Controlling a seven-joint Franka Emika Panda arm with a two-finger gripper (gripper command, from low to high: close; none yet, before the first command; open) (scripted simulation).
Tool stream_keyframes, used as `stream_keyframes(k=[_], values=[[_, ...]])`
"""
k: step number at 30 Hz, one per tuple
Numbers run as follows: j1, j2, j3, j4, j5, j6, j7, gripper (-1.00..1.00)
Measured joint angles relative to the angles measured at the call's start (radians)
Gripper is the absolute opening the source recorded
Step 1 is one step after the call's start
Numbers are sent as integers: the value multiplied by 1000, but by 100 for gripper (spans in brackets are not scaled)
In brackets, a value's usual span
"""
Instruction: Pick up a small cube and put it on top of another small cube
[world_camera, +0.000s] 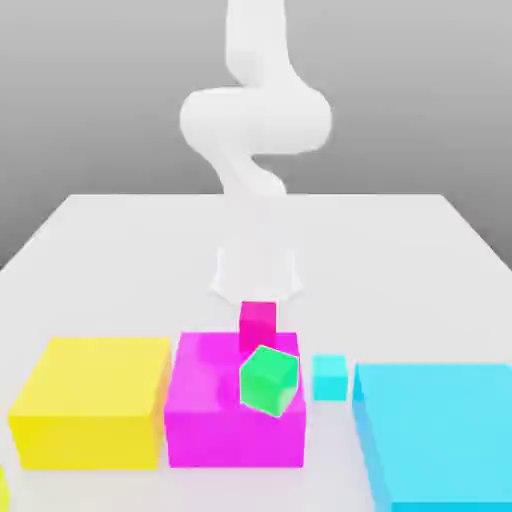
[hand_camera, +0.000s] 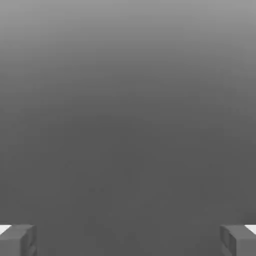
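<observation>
The claw (hand_camera: 128, 240) stood spread wide with nothing between its fingers (hand_camera: 17, 240), while the white arm (world_camera: 255, 120) blurred into the pale table (world_camera: 120, 230). The big cyan block (world_camera: 440, 435) ran off the frame's edge. The small cyan cube (world_camera: 329, 377) sat on the table between the magenta block (world_camera: 225, 420) and that cyan one, well apart from the claw; a small green cube (world_camera: 269, 379) sat tilted at the magenta block's corner.

We find no readable text, label, brand, number or sign anywhere. The coloured blocks and cubes show plain faces, the desk (world_camera: 120, 230) is unmarked, and the white arm (world_camera: 255, 120) bears no lettering.
</observation>
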Motion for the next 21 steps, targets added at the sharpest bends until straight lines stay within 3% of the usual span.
stream_keyframes(k=[21], values=[[381, 554, -116, -556, -54, 481, -896, 0]])
